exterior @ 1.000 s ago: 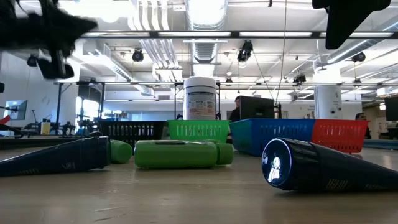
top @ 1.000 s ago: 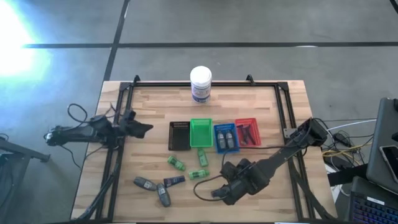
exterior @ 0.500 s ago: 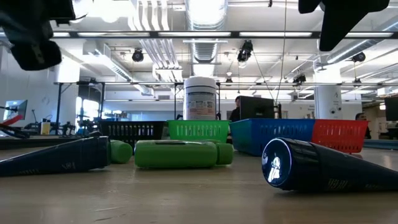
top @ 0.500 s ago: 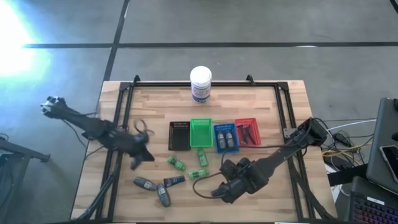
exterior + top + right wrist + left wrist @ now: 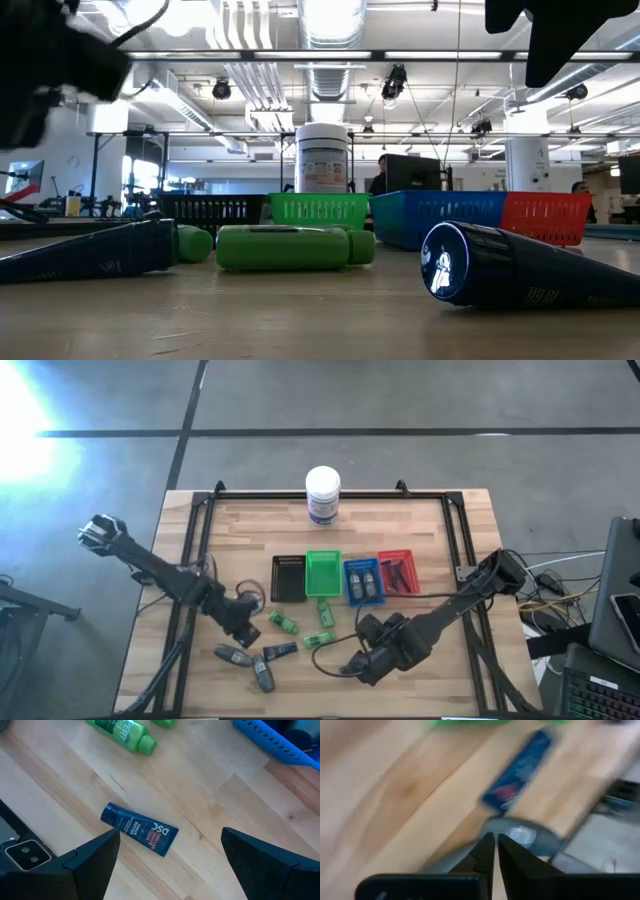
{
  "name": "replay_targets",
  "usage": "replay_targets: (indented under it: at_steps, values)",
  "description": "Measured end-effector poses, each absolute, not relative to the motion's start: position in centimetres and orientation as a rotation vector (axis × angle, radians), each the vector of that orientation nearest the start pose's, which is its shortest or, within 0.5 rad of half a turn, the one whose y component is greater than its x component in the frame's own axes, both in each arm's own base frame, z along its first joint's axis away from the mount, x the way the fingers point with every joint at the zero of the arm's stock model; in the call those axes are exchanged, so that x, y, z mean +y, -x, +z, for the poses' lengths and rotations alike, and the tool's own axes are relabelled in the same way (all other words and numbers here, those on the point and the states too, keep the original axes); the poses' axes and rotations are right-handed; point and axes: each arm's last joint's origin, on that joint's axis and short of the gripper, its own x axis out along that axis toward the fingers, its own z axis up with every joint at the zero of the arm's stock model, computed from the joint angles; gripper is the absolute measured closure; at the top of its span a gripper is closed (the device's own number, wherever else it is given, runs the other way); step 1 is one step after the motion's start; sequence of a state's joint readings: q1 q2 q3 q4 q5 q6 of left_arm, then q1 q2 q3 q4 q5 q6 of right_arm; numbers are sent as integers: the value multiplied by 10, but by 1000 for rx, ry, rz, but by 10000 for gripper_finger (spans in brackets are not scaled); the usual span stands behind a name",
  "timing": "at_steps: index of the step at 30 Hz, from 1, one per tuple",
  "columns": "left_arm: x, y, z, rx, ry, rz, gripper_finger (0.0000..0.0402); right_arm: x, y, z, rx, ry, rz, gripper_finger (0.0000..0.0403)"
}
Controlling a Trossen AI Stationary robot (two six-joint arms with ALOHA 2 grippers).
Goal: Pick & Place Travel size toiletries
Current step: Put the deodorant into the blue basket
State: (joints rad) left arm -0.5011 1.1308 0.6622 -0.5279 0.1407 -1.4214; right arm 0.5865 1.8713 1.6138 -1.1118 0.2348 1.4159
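Observation:
The travel size toiletries lie loose on the wooden table's near half. There are green bottles (image 5: 283, 623) (image 5: 318, 640), a navy tube (image 5: 280, 650) and grey mini bottles (image 5: 232, 655) (image 5: 262, 675). One more green bottle (image 5: 325, 610) lies just in front of the green tray (image 5: 322, 573). My left gripper (image 5: 247, 628) hangs shut and tipped down just left of the green bottles, above the table. Its wrist view shows the tube (image 5: 520, 767) and a grey bottle (image 5: 520, 835) beyond its fingertips. My right gripper (image 5: 352, 668) hovers open near the front edge, right of the pile, looking down on another navy tube (image 5: 140, 830).
Black (image 5: 288, 577), blue (image 5: 363, 580) and red (image 5: 397, 572) trays stand in a row beside the green one at mid-table. The blue and red trays hold items. A white jar (image 5: 322, 495) stands at the far edge. A black frame (image 5: 200, 560) runs along the table's sides.
My left arm has swung in from the table's left edge toward the near middle and tipped its shut gripper downward, ending over the loose toiletries. The right arm and the items have stayed put.

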Motion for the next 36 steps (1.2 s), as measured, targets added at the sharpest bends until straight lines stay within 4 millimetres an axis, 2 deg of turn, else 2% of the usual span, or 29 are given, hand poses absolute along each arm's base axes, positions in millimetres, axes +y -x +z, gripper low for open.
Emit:
replay_targets:
  at_steps: [3, 5, 9, 14, 17, 20, 28, 36]
  values:
    - [-120, -171, 200, 1257, 1100, 249, 358, 198, -309, 257, 1172, -653, -619, 69]
    - [-131, -166, 200, 1280, 1050, 230, 340, 199, -308, 257, 1177, -644, -617, 74]
    - [-145, -165, 214, 1260, 934, 109, 288, 199, -308, 257, 1189, -603, -590, 82]
    - [-156, -162, 224, 1316, 504, -95, 218, 199, -308, 257, 1202, -553, -554, 89]
    - [-159, -160, 222, 1376, 224, -205, 181, 199, -308, 257, 1205, -542, -546, 90]
    - [-163, -165, 217, 1395, 78, -272, 148, 199, -307, 257, 1207, -543, -548, 84]
    - [-171, -171, 192, 1482, -48, -324, 73, 208, -300, 260, 1197, -550, -542, 54]
    - [-172, -171, 171, 1579, -69, -319, 60, 224, -277, 274, 1086, -562, -563, 45]
